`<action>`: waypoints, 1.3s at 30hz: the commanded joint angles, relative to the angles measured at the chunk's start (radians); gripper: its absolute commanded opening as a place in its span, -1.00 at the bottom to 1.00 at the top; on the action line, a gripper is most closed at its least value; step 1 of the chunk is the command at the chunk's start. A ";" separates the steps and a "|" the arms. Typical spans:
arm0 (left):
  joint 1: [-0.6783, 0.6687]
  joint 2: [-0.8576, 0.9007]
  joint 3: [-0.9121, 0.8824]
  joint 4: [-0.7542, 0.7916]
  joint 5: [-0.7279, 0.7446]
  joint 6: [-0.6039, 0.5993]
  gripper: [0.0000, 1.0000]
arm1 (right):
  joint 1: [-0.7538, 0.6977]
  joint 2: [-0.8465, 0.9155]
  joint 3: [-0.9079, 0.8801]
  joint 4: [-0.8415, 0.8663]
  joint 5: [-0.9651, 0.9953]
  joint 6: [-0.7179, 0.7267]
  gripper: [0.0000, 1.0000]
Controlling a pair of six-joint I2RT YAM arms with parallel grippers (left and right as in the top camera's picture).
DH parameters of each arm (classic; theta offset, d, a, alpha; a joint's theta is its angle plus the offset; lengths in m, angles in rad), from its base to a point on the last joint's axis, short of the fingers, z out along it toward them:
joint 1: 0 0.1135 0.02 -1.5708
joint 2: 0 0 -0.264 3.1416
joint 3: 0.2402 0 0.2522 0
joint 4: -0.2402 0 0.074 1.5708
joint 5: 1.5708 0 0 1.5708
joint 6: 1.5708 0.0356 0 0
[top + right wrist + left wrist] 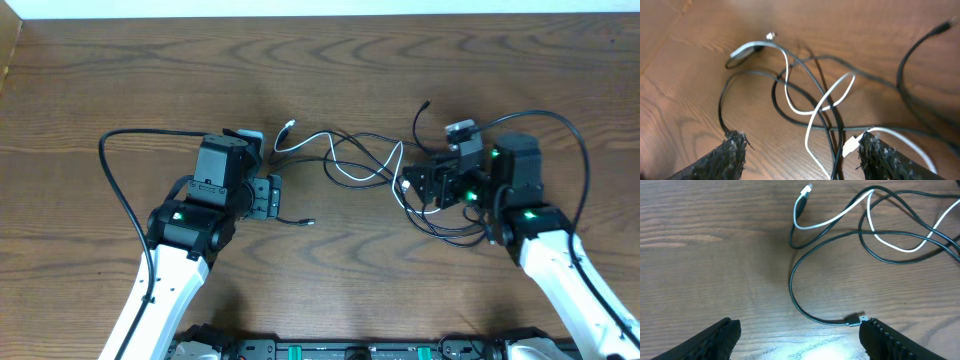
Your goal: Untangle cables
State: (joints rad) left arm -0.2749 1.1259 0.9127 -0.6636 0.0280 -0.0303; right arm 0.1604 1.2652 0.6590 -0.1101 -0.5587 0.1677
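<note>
Two arms reach in over a wooden table (100,60), with a tangle of cables lying on it between them.

Left side first. The left gripper (268,197) (800,326) is released, with its fingers (720,340) spread wide and only bare wood between them. A black plug (310,222) (856,320) lies flat on the table, well below the fingers. From that plug the black cable (370,140) (792,287) (722,107) curves away from the gripper and runs into the tangle.

Middle. The white cable (318,136) (840,216) (787,87) starts at a white plug (290,125) (807,188) (747,49) on the left edge of the tangle, well apart from the left gripper. It weaves through the black loops, crossing them several times. How the strands stack at each crossing is too fine to read.

Right side. The right gripper (420,185) (802,137) hangs well above the right end of the tangle, also released. Its fingers (730,157) stand apart, and black and white strands pass loosely below them – none is pinched. A second white plug (852,146) lies well below one fingertip. A second black plug (427,103) (947,24) lies at the far side of the tangle, clear of both grippers. More black loops spill toward the right arm.
</note>
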 commanded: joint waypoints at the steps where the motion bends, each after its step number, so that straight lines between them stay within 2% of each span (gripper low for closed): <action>1: 0.006 0.003 0.003 -0.008 -0.029 -0.017 0.64 | 0.043 0.056 0.000 0.023 0.039 0.012 0.40; 2: 0.006 0.003 0.003 -0.013 -0.029 -0.017 0.96 | 0.054 0.077 0.000 0.040 0.042 0.021 0.40; 9: 0.006 0.004 0.003 -0.017 -0.029 -0.016 0.98 | 0.111 0.213 0.000 0.156 0.045 0.109 0.41; 17: 0.006 0.004 0.003 -0.017 -0.029 -0.017 0.98 | 0.191 0.335 0.000 0.259 0.087 0.133 0.40; 20: 0.006 0.004 0.003 -0.017 -0.029 -0.017 0.98 | 0.214 0.375 0.000 0.294 0.116 0.135 0.14; 22: 0.006 0.004 0.003 -0.017 -0.029 -0.016 0.98 | 0.214 0.389 0.000 0.317 0.114 0.149 -0.29; 24: 0.006 0.004 0.003 -0.017 -0.029 -0.016 0.98 | 0.213 0.390 0.000 0.330 0.115 0.171 -0.85; 25: 0.006 0.004 0.003 -0.017 -0.029 -0.017 0.98 | 0.212 0.389 0.000 0.341 0.114 0.178 -0.98; 33: 0.006 0.004 0.003 -0.017 -0.029 -0.016 0.98 | 0.205 0.331 0.000 0.409 0.006 0.228 -0.98; 39: 0.006 0.004 0.003 -0.017 -0.029 -0.016 0.98 | 0.172 0.178 0.000 0.533 -0.104 0.329 -0.98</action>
State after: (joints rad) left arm -0.2749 1.1259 0.9127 -0.6781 0.0158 -0.0341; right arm 0.3531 1.5436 0.6579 0.3740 -0.5716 0.4187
